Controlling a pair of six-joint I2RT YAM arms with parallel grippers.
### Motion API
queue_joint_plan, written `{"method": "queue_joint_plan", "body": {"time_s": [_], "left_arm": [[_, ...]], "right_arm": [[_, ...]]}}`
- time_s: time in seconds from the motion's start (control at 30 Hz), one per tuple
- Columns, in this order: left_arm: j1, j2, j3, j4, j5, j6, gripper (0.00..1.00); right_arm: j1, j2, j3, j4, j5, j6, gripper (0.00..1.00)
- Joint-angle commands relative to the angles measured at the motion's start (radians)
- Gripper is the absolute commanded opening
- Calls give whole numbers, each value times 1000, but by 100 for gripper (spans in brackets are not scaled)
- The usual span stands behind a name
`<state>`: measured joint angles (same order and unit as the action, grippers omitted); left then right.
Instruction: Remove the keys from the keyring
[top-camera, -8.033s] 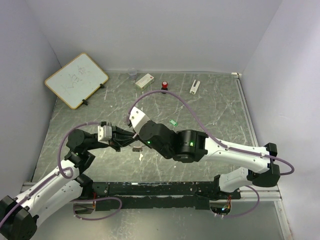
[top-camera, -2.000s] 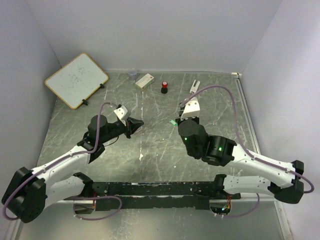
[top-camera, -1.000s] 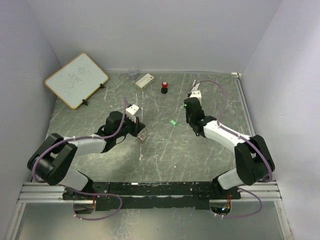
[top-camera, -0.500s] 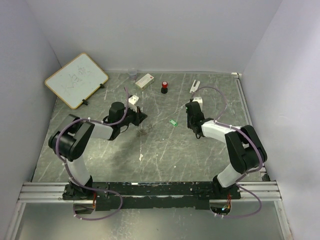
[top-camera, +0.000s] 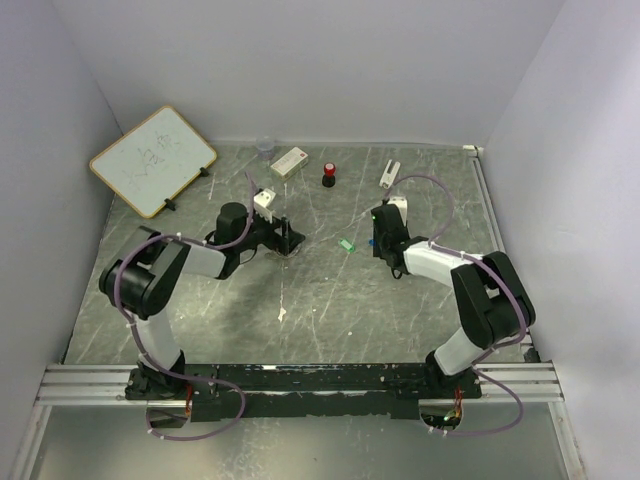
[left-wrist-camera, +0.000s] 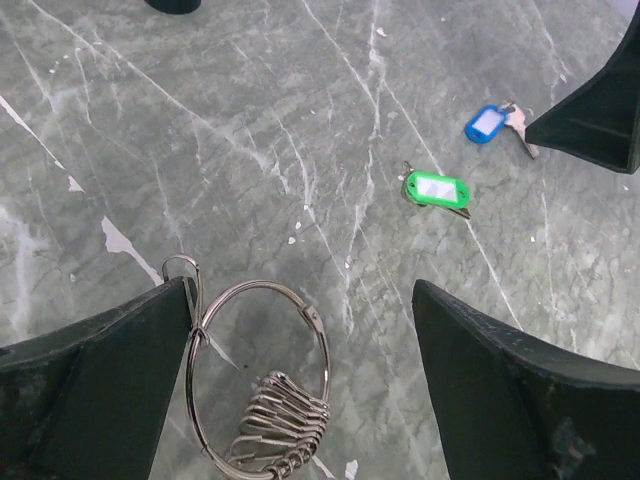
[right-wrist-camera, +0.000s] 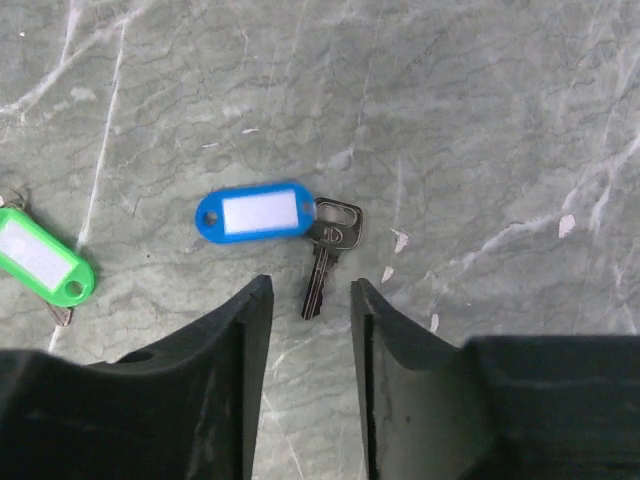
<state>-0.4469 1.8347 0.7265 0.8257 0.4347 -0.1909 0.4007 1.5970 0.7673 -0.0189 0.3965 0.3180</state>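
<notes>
A green marble-patterned table (top-camera: 330, 310) is boxed in by white walls (top-camera: 330, 70) at the back and on both sides, with a metal rail (top-camera: 300, 378) along the near edge. Both arms reach towards the middle of the table. A broad stretch of bare surface lies between them and the rail.

The left gripper (left-wrist-camera: 302, 300) hangs low with its fingers spread wide and grips nothing. The keyring (left-wrist-camera: 258, 375) lies flat on the table between those fingers, its small side loop just beside the left fingertip. A bunch of small wire clips (left-wrist-camera: 285, 425) hangs on its near side.

The green-tagged key (left-wrist-camera: 437, 189) lies loose on the table, well apart from the ring. The blue-tagged key (right-wrist-camera: 255, 212) lies beyond it, just in front of the right gripper (right-wrist-camera: 311, 290). That gripper's fingers stand a narrow gap apart with nothing between them, and the tip of the key's shaft points at the gap.

Along the back wall stand a tilted whiteboard (top-camera: 152, 160) on the left, a small clear cup (top-camera: 265, 148), a white box (top-camera: 289, 161), a red-capped knob (top-camera: 328, 177) and a white clip (top-camera: 389, 173). All are well apart from the grippers. A purple cable (top-camera: 432, 181) loops above the right arm.

Both tags have blank white labels. The whiteboard carries faint marks too pale to read.
</notes>
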Motion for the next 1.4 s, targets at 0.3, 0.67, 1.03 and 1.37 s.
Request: {"method": "queue_joint_plan", "body": {"time_s": [0.3,0.67,1.03,1.37], "left_arm": [[5,-224,-82,-17,-66,26,100],[4,-151,-69,-64,-84,69,100],[0,-8,153,-546,-264,110,100],[-13,-208,281,-862,-237,140,99]], "right_arm": [[-5,-261,-15,-96,37,51,40],[-5,-393,-54,-99,58,45,41],[-5,-402,-55,-89,34,40,41],[-4,-434,-54,-96,22,32,41]]}}
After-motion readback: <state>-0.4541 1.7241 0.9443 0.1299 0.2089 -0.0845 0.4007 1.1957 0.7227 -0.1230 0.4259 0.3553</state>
